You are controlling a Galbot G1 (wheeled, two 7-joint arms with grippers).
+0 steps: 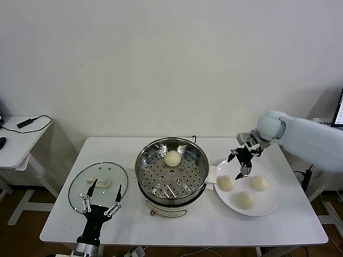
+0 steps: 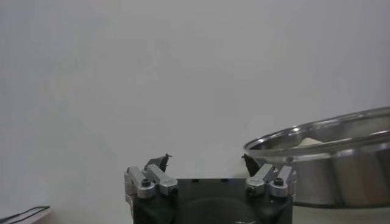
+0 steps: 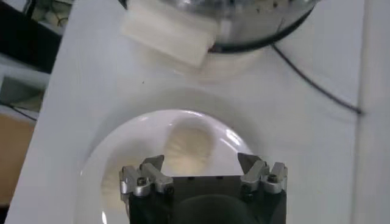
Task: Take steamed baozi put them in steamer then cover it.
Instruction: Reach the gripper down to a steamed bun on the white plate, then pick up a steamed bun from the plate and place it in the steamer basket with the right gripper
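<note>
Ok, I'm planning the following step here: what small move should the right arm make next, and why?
Probably lower the right gripper onto the nearest baozi and close on it. Its jaws are open and empty just above the plate, which holds three buns, while only one bun sits in the steamer. The left gripper waits open over the cover.

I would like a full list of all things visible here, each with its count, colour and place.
baozi in steamer: one, cream-white, on the perforated tray, far side.
baozi on plate: three, cream-white, right of the steamer.
steamer: one, shiny steel on a cream base, table centre.
cover: one, clear glass with white handle, flat on the table left of the steamer.
plate: one, white, table right.
table: one, white.
side table: one, white, far left.
left hand: open, over the cover.
right hand: open, above the plate.
</note>
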